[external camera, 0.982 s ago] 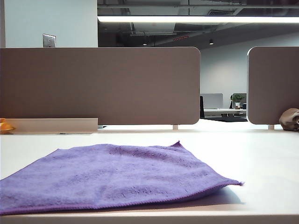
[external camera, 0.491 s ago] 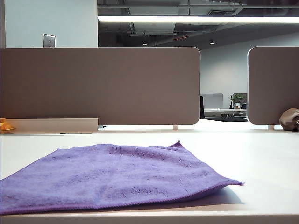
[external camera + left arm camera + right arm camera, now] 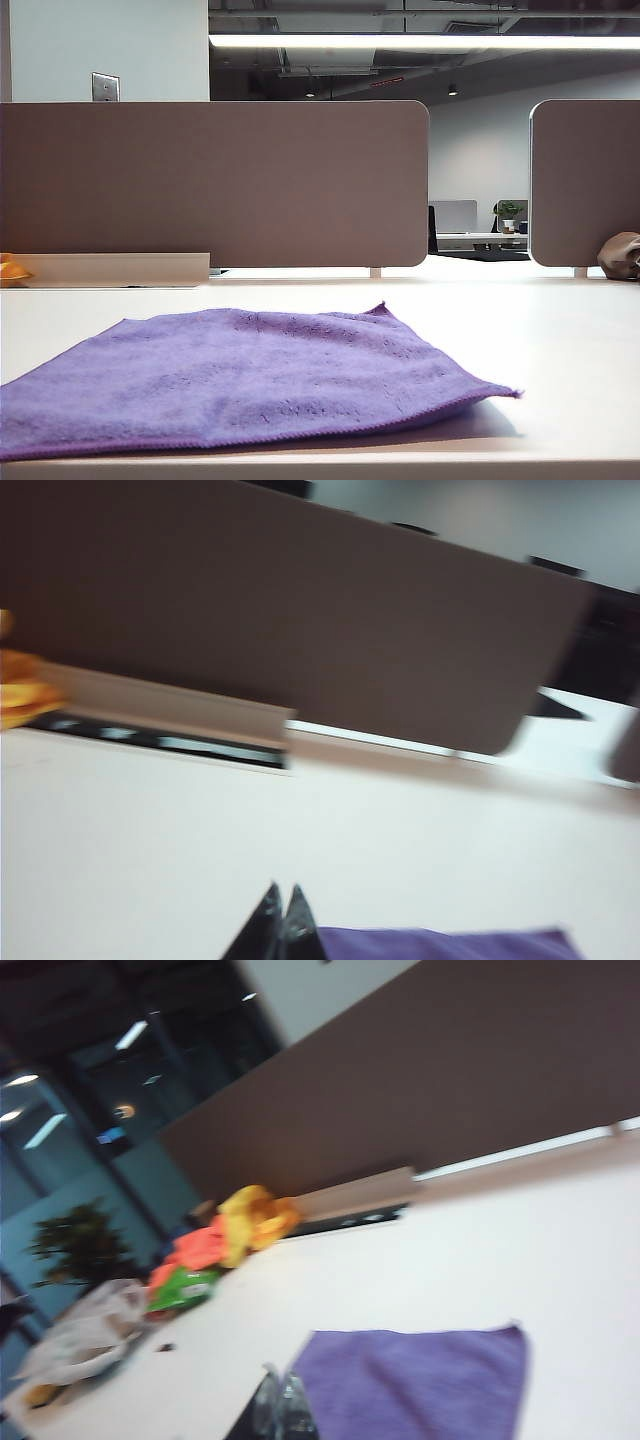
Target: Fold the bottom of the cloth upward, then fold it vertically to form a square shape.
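Centrally, the cloth (image 3: 250,375) lies spread flat on the counter (image 3: 560,340), in front of the brown partition (image 3: 215,185). Left end effector (image 3: 281,927): fingers pressed together, empty, above the counter just beside the cloth's (image 3: 440,945) edge. Right end effector (image 3: 283,1405): fingers pressed together, empty, raised well above the counter, clear of the cloth. Small brownish-grey lump (image 3: 620,255): well apart from the cloth, by the partition.
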